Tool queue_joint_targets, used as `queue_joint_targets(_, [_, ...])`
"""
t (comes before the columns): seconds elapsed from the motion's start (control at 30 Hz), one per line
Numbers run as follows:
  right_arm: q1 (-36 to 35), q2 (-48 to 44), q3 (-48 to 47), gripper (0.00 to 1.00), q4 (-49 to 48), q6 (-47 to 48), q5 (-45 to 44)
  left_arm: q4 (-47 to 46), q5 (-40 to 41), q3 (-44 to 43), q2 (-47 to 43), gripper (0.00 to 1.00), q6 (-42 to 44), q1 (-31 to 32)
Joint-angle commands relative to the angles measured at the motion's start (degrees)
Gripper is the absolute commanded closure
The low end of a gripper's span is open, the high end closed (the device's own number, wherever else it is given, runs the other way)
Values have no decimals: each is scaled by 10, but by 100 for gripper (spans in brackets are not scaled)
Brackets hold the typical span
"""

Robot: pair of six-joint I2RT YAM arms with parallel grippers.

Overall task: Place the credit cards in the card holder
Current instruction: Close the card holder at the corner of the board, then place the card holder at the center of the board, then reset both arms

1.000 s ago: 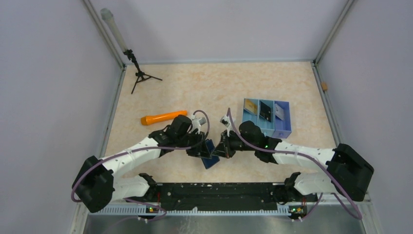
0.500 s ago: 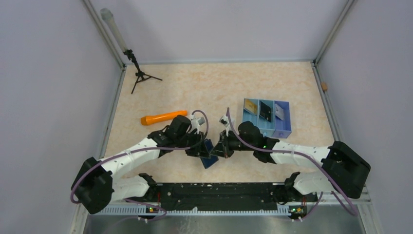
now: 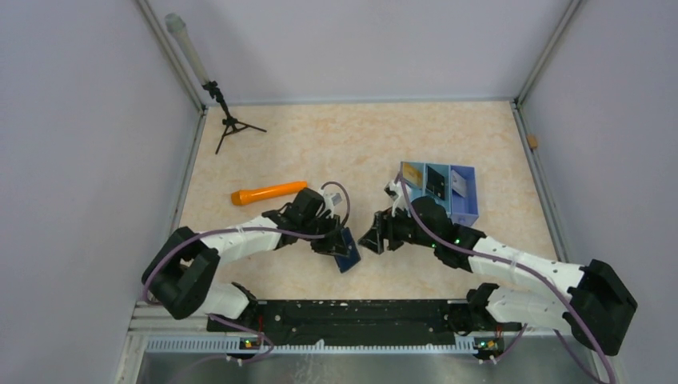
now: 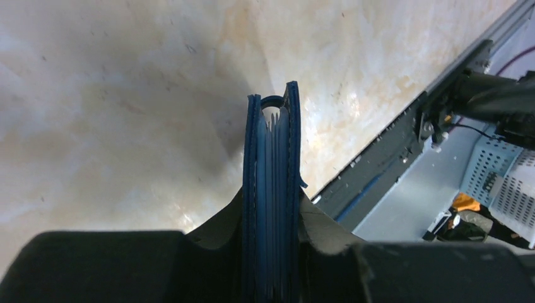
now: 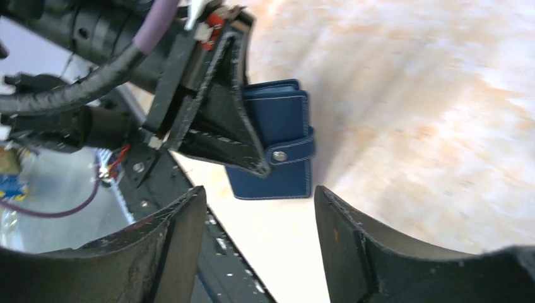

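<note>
Wallet (image 5: 284, 117) in left jaws, right jaws wide

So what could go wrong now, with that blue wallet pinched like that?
The left gripper pinches the card holder by one end, so it may twist or slip. Its snap strap looks fastened, so nothing could slide in yet. The right gripper is open and empty, close by; the two could bump.

White arms (image 3: 232, 242) w/ blk joints (image 3: 297, 206), purple cables (image 5: 151, 31).

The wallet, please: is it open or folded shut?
Folded shut: the wallet sits edge-on in the left gripper, covers together, strap snapped.
</note>
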State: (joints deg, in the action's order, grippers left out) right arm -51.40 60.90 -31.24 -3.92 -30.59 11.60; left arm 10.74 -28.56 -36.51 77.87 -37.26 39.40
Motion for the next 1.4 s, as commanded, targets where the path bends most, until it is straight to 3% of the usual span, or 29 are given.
queue_joint_targets(0.0, [53, -31, -15, 34, 68, 19, -39, -101, 17, -10, 33, 100, 12, -6])
queue_joint_targets(0.13, [116, -58, -12, 24, 91, 34, -41, -137, 33, -19, 75, 89, 35, -29])
queue_joint_targets(0.3, [186, -64, -21, 20, 127, 47, -44, -168, 40, 20, 79, 42, 56, -92])
queue_joint_targets(0.47, [249, -67, -32, 13, 148, 53, -30, -133, 92, 32, 15, 2, 77, -120])
queue_joint_targets(0.67, [283, -87, -67, 13, 198, 68, -99, -5, 194, 5, -118, 1, 61, -165])
queue_joint_targets(0.8, [284, -137, -82, 13, 233, 86, -206, 134, 337, -78, -212, 1, 43, -191])
queue_joint_targets(0.9, [283, -174, -94, 12, 254, 100, -274, 190, 384, -128, -259, 1, 61, -212])
queue_joint_targets(1.1, [283, -238, -87, 12, 248, 107, -335, 232, 459, -190, -306, 1, 146, -231])
queue_joint_targets(1.23, [283, -261, -82, 12, 256, 107, -355, 205, 508, -160, -339, 1, 172, -231])
queue_joint_targets(1.37, [284, -284, -73, 12, 253, 111, -355, 197, 494, -140, -352, 1, 163, -234])
